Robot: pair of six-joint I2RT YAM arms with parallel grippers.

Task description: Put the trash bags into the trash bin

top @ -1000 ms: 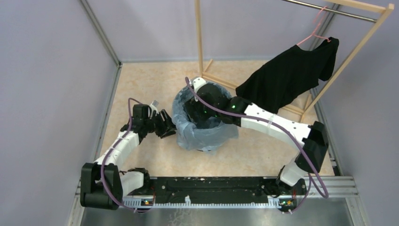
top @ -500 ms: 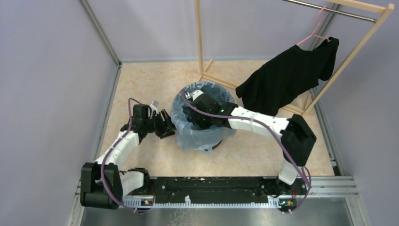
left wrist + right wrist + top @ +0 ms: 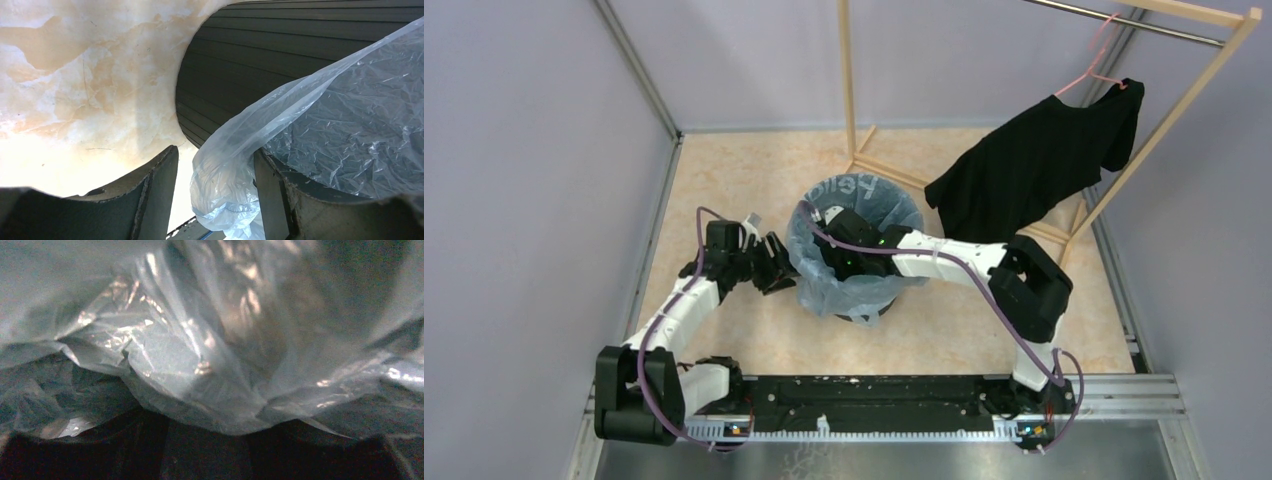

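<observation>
The round black trash bin [image 3: 880, 311] stands mid-floor with the pale blue trash bag [image 3: 824, 288] lining its mouth and draped down its near-left side. My right gripper [image 3: 836, 232] is down inside the bin, surrounded by bag film [image 3: 200, 340]; its fingers are dark shapes and their gap does not show. My left gripper [image 3: 782, 270] is beside the bin's left wall [image 3: 240, 60]. It [image 3: 215, 200] is open, with a bunch of bag film [image 3: 230, 190] hanging between the fingers, against the right finger [image 3: 272, 195].
A wooden clothes rack [image 3: 847, 80] stands behind the bin, with a black T-shirt [image 3: 1034, 165] on a pink hanger at the right. Purple walls close in on the left, the back and the right. The arms' base rail [image 3: 874, 392] runs along the near edge.
My right arm has folded in and its gripper has sunk deeper into the bin, pushing bag film down; the far bag rim now shows. The left arm has not moved.
</observation>
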